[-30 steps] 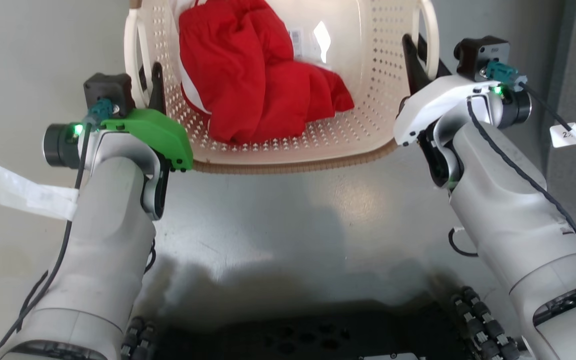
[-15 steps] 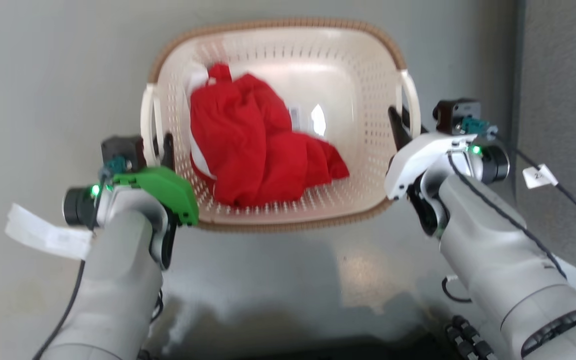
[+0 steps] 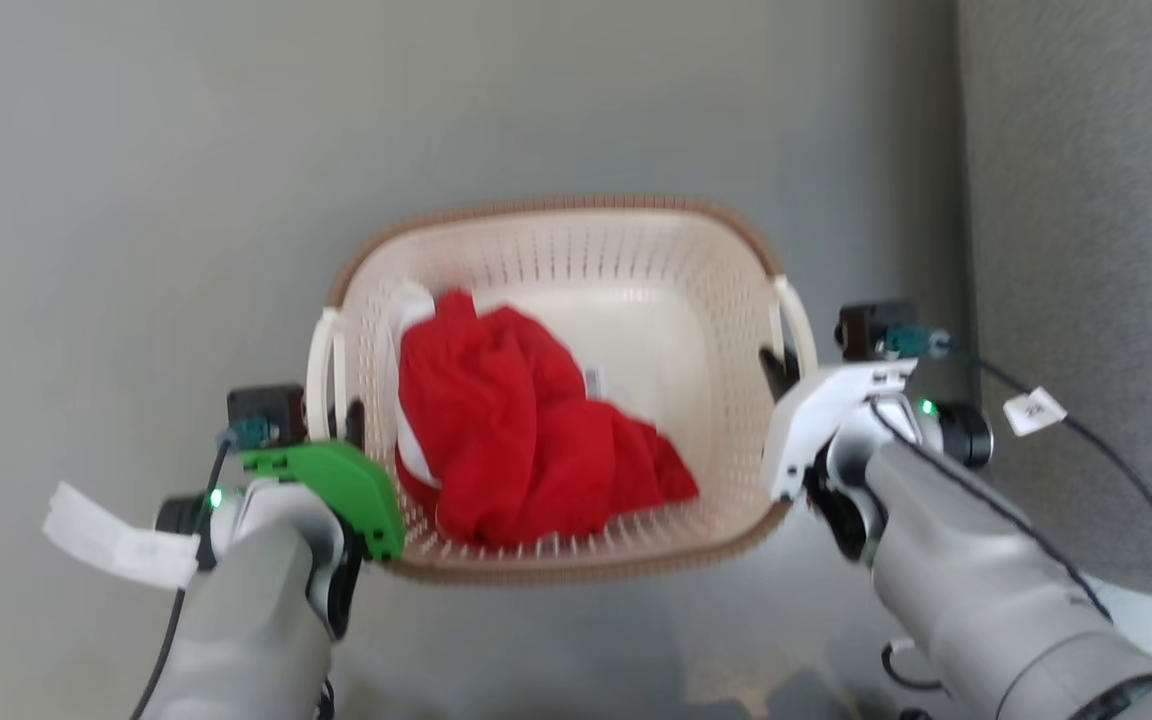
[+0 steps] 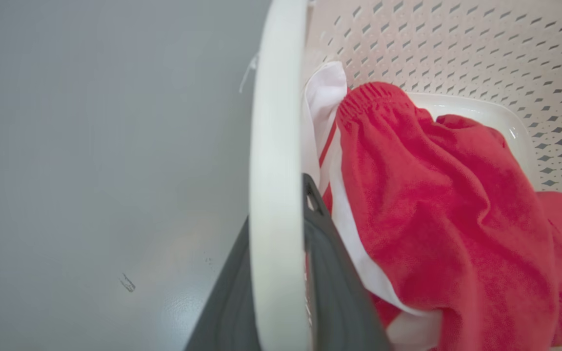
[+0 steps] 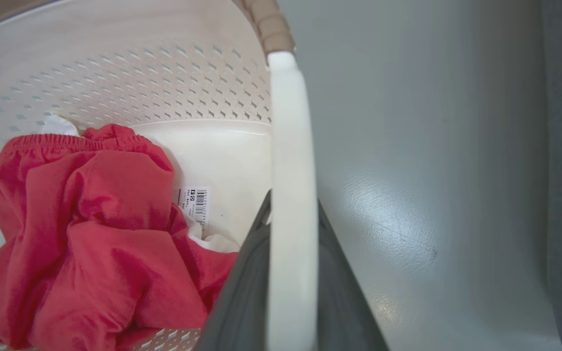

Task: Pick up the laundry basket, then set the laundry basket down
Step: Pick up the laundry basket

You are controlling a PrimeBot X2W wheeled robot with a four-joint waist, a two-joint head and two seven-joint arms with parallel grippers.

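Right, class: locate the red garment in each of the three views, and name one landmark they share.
Head view: red garment at centre, inside the laundry basket.
Left wrist view: right half, beside the white handle.
Right wrist view: lower left.
Shared landmark: the basket's perforated cream wall.

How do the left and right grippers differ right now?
The left gripper has a green housing; the right gripper has a white one. In the head view the left gripper sits lower than the right gripper. Both are shut on a white side handle of the laundry basket.
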